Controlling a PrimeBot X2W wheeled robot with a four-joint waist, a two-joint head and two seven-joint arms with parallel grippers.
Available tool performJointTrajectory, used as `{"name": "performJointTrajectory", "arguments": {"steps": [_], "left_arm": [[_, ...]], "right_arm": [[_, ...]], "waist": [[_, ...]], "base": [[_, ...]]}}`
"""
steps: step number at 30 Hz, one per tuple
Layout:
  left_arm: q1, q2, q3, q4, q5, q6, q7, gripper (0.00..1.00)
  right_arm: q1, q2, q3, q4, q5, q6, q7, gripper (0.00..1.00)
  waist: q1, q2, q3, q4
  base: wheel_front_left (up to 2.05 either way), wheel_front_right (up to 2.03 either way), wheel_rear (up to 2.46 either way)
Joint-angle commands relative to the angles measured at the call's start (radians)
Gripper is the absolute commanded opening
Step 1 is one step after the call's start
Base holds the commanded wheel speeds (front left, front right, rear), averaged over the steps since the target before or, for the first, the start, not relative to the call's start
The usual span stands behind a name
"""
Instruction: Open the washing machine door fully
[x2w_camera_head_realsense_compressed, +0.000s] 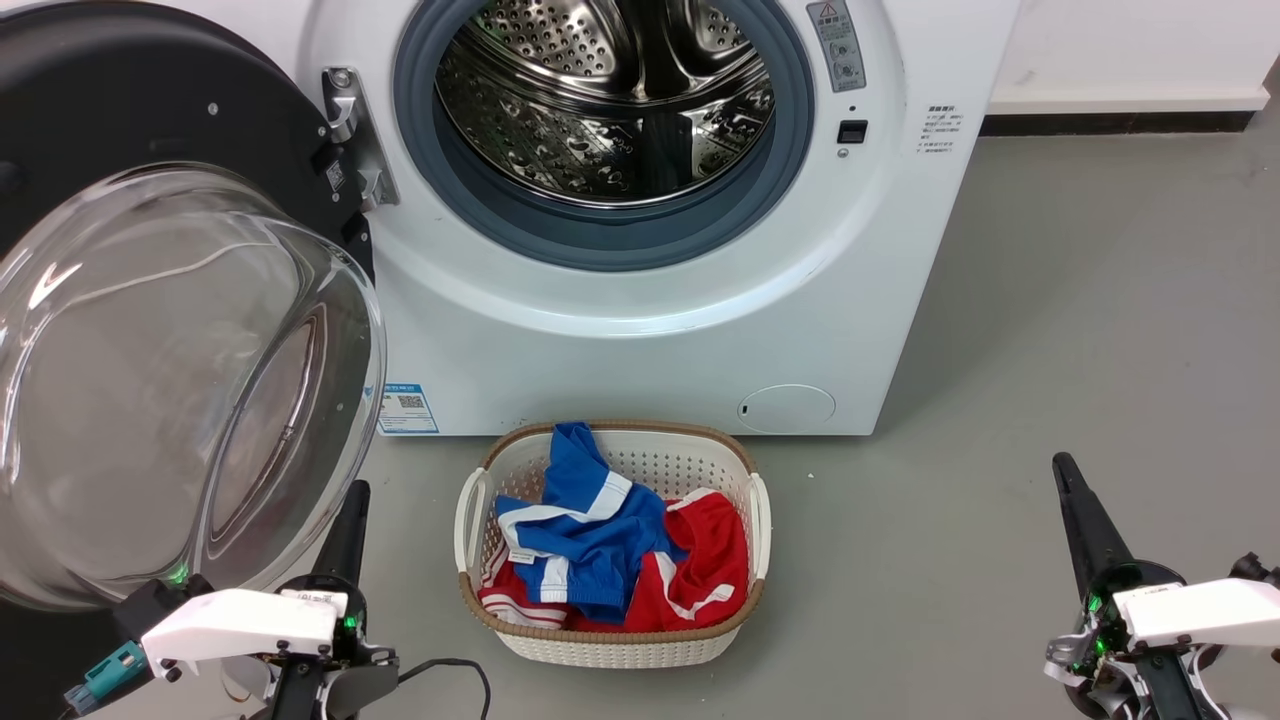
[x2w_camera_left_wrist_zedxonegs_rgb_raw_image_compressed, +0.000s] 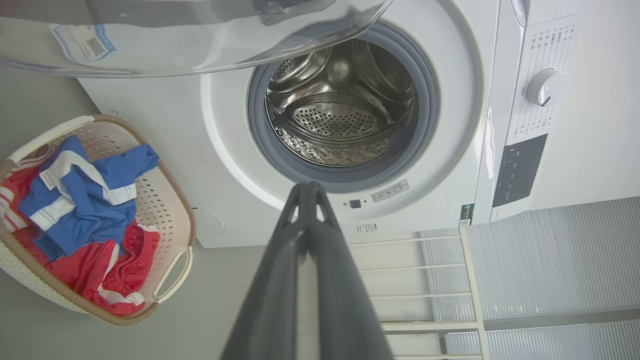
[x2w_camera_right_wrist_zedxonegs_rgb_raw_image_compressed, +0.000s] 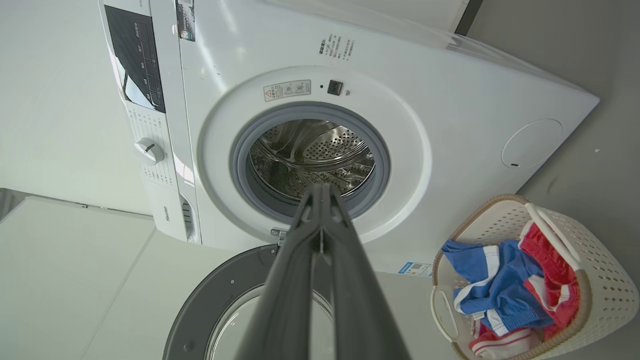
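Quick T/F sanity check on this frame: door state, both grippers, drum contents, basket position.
1. The washing machine door is swung open, to the left of the drum mouth in the head view. True.
2. The left gripper is clamped on the door's rim. False: its fingers are closed together with nothing between them.
3. The steel drum has clothes in it. False: it is empty; the blue and red clothes lie in the laundry basket.
4. The laundry basket stands on the floor in front of the washing machine. True.
5. The right gripper is open. False: its fingers are closed together and hold nothing.
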Motion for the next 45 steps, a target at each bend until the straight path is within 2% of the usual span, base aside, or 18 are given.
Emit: {"name": "performJointTrajectory", "arguments": {"steps": [1, 32, 45], "left_arm": [[-0.014, -0.006, 0.011, -0.001, -0.019, -0.011, 0.008, 0.0], [-0.013, -0.053, 0.082, 0.016, -0.185, -0.066, 0.066, 0.0], [-0.013, -0.054, 0.084, 0.016, -0.179, -0.065, 0.067, 0.0]], "right_arm": [[-0.021, -0.004, -0.003, 0.003, 0.026, 0.0, 0.007, 0.0], [-0.039, 0.001, -0.018, 0.047, 0.24, 0.0, 0.025, 0.0], [-0.039, 0.004, -0.021, 0.046, 0.233, 0.0, 0.029, 0.0]], "waist": [[0.0, 0.0, -0.001, 0.001], [0.0, 0.0, -0.015, 0.019], [0.0, 0.0, -0.015, 0.019]], "base": [[0.0, 0.0, 0.0], [0.0, 0.0, 0.0], [0.0, 0.0, 0.0]]}}
